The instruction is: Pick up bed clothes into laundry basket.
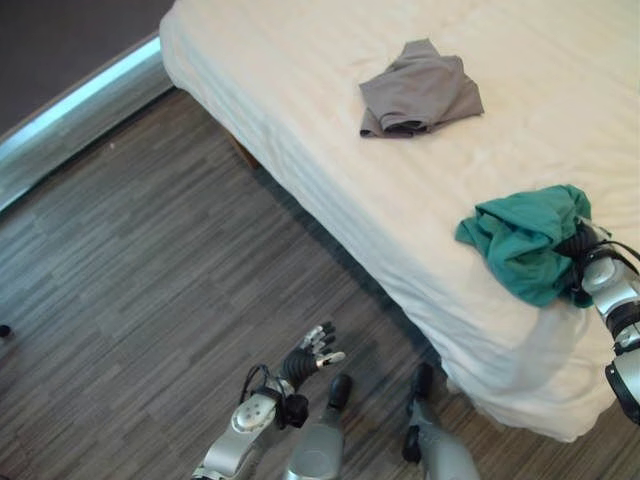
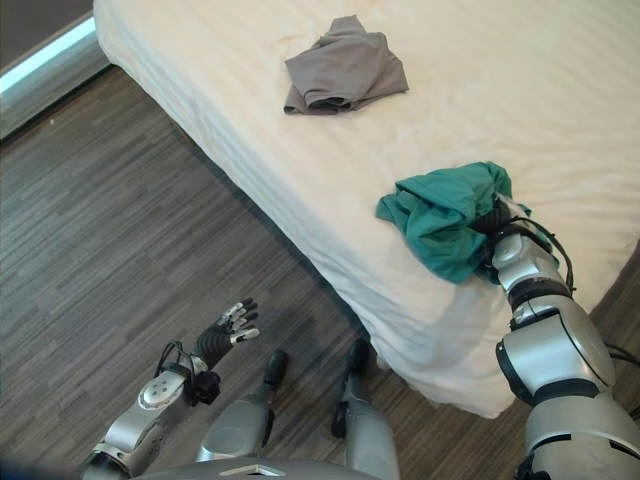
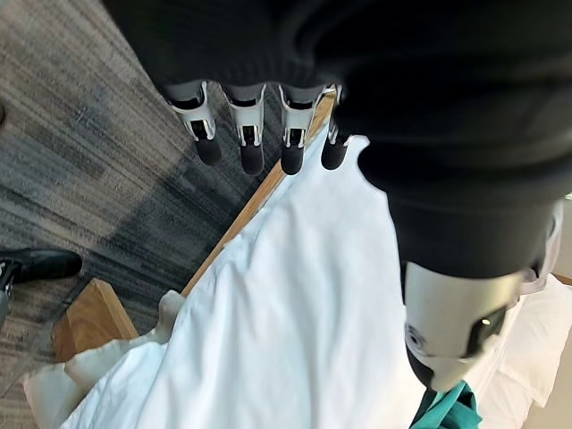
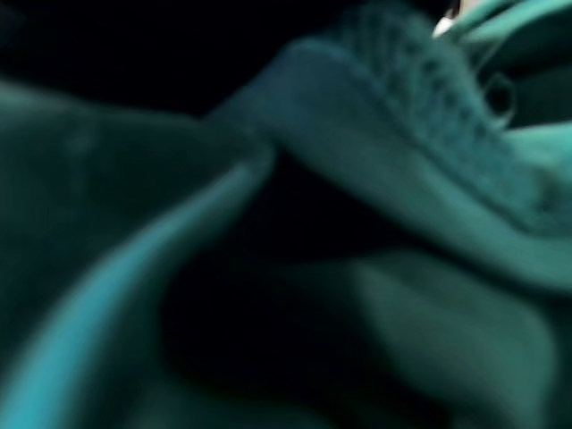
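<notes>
The left hand [image 1: 312,352] hangs low over the wood-look floor [image 1: 150,280], fingers straight and spread, holding nothing — well apart from the bed [image 1: 330,190] beside it. The right hand [image 2: 497,222] is up at the near edge of the bed, buried in a bunched teal garment [image 2: 445,225]; the cloth drapes over its fingers, so whether they clasp it cannot be told. The right wrist view shows teal folds [image 4: 268,223] pressed close. Farther beyond that hand, a grey garment [image 1: 420,92] lies crumpled on the white sheet.
</notes>
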